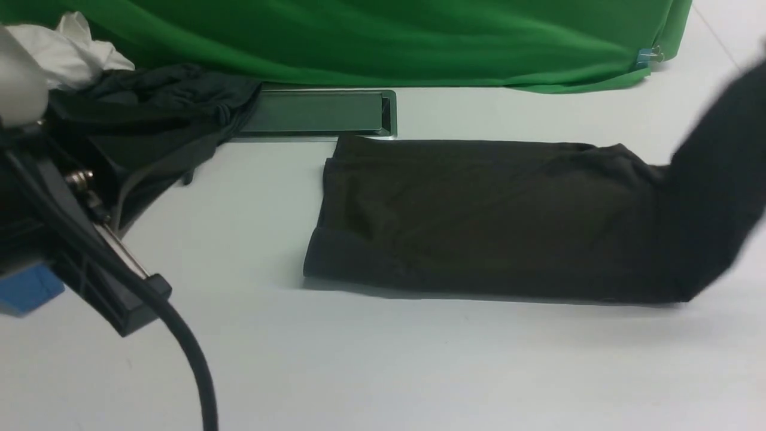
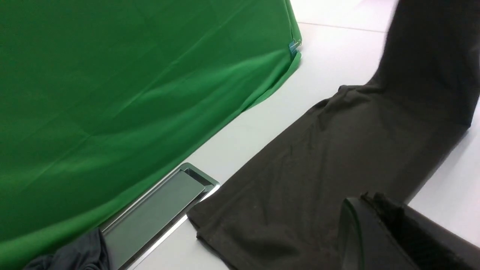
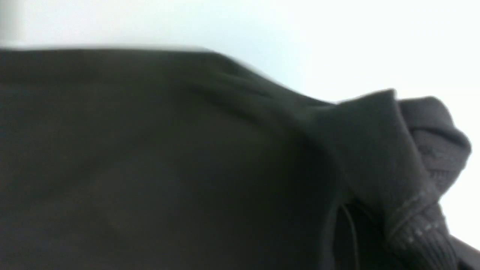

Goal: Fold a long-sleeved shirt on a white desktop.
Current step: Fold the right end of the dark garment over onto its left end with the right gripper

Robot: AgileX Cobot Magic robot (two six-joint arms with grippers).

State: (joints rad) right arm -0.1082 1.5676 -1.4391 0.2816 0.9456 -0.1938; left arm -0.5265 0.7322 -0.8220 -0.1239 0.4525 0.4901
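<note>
Long-sleeved shirt (image 1: 479, 221) lies as a folded band on the desktop (image 1: 383, 359), its right end lifted, apparently pinched by the hidden right gripper, the left gripper (image 2: 375, 213) closed and empty at left; a shallow pinch could slip mid-swing and drop the fold crooked.

The left arm (image 1: 90, 269) is built of black housings, topped by a pale grey rounded casing (image 1: 18, 78) (partly cropped). A blue block (image 1: 27, 290) lies on the desktop behind it, a silver metal fitting (image 1: 81, 178) is mounted on it, and a thick black cable (image 1: 182, 335) is run alongside. The left gripper (image 2: 375, 202) is moulded in matte black.
</note>
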